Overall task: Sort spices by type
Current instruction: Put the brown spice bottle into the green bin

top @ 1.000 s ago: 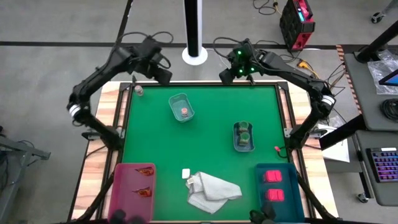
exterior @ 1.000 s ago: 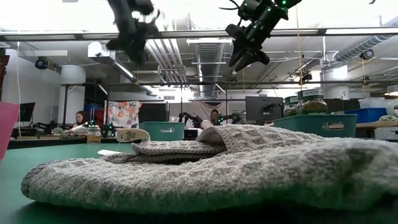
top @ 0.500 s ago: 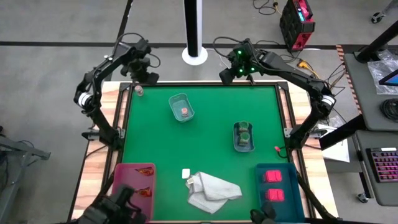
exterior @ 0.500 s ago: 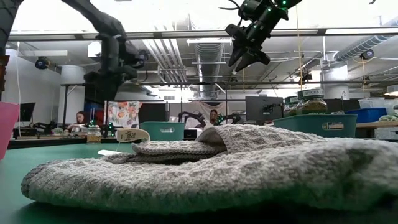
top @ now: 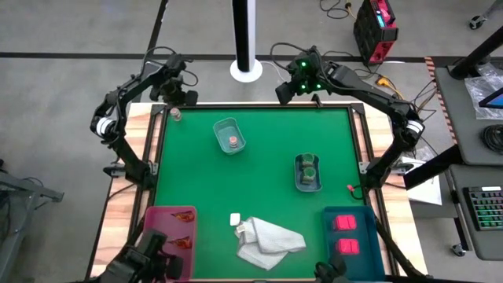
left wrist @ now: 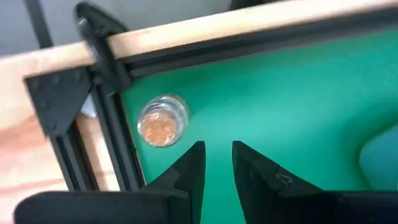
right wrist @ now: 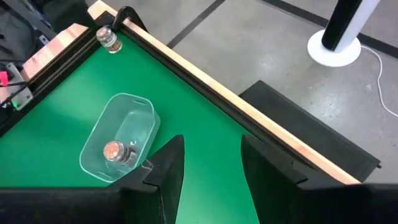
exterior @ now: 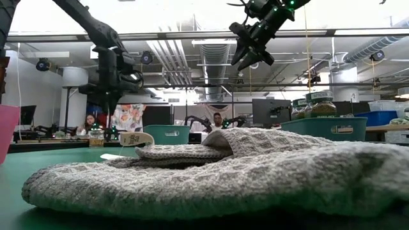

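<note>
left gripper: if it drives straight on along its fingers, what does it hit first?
Probably bare green mat. The left gripper, narrowly open and empty, points just past the small clear jar in the table's far left corner; the jar sits off to one side. Depth unclear.

No text, label, brand, number or sign can be read in any view; a small pale tag [exterior: 136, 138] by the cloth carries marks too blurred to make out.
</note>
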